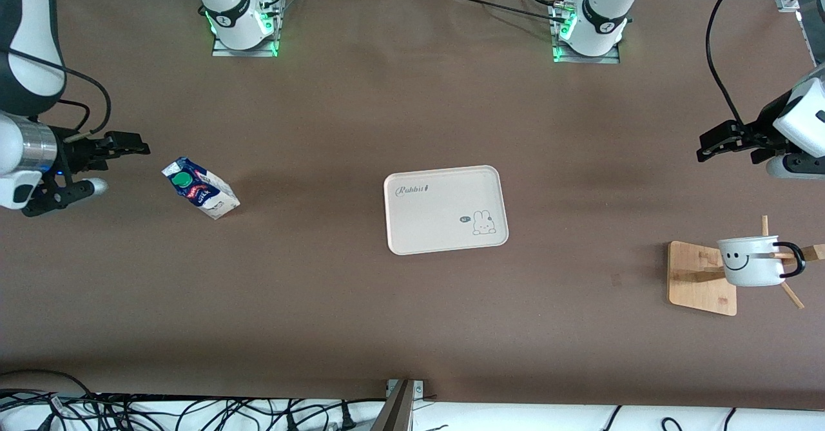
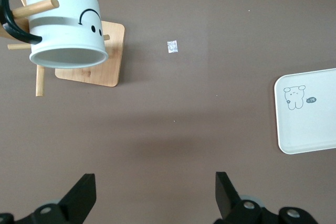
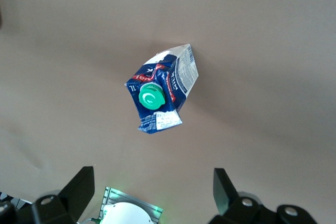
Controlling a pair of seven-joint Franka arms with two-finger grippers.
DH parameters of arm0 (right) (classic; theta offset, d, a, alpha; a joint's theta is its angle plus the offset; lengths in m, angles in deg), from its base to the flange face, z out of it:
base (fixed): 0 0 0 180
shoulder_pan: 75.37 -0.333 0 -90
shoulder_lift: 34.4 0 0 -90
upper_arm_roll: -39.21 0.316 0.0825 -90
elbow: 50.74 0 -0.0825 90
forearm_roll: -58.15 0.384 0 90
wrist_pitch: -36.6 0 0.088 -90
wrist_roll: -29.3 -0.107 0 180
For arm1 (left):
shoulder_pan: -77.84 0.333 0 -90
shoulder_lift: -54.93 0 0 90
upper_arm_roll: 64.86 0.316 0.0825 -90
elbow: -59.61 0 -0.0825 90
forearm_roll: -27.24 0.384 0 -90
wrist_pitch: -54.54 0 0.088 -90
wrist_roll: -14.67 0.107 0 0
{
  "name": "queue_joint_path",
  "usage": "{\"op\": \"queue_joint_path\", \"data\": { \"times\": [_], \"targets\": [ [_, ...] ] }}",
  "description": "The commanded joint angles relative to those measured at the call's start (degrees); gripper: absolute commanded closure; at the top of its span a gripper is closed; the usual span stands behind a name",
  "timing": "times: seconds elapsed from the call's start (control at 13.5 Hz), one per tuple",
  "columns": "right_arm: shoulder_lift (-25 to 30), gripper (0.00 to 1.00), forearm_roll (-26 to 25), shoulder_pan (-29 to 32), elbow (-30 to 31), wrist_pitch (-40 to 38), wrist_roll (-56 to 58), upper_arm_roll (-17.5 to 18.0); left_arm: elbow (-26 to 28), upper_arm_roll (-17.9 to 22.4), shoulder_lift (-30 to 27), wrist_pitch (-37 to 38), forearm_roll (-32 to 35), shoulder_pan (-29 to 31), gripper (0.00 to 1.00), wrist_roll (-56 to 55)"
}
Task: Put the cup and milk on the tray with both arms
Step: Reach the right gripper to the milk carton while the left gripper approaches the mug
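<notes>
- Waiting bare at the middle of the counter, the tray carries nothing; neither placement is done, as far as the pictures show.
- Milk stands on the counter well apart from the tray, toward the right arm's end; its green cap faces upward in the right wrist view, and nothing touches it.
- Cup hangs by its black handle on a peg of the bamboo stand, well apart from the tray toward the left arm's end and a little nearer the front camera than the tray; its smiley faces that camera.
- Right gripper hovers over the counter past the milk, away from the tray; its fingers stand wide apart and hold nothing.
- Left gripper hovers over the counter toward the left arm's end of the tray, near the stand but not over it; its fingers are spread apart and empty.
- Judging from this, the whole task is left: each arm has to close in, grasp its item, carry it to the tray and release; the cup also needs lifting off its peg first.
</notes>
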Motion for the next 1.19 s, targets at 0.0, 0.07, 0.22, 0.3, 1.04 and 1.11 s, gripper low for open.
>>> {"op": "queue_joint_path", "data": {
  "times": [0.0, 0.07, 0.22, 0.3, 1.04, 1.11],
  "targets": [
    [-1.6, 0.00, -0.5, -0.9, 0.8, 1.7, 2.1, 0.2, -1.3, 0.0, 0.7, 0.8, -0.8, 0.0, 0.00, -0.5],
    [-1.8, 0.00, -1.3, -1.5, 1.1, 2.2, 2.1, 0.2, -1.0, 0.0, 0.7, 0.7, -0.8, 0.0, 0.00, -0.5],
    [-2.5, 0.00, -1.6, -2.2, 1.1, 2.5, 2.2, 0.2, -0.5, 0.0, 0.7, 0.7, -0.8, 0.0, 0.00, -0.6],
    [-2.9, 0.00, -1.8, -2.2, 1.3, 2.6, 3.2, 0.2, 0.1, -0.1, 0.7, 0.5, -0.8, -0.1, 0.00, -0.7],
    [-5.8, 0.00, -3.2, -3.3, 2.3, 4.9, 8.3, 0.2, 22.9, 0.0, -5.1, -25.8, -0.1, 1.0, 0.00, 0.2],
    [-5.8, 0.00, -3.3, -3.4, 3.0, 5.5, 9.0, 0.2, 24.7, 0.0, -5.1, -30.9, -0.1, 1.5, 0.00, 0.3]
  ]
}}
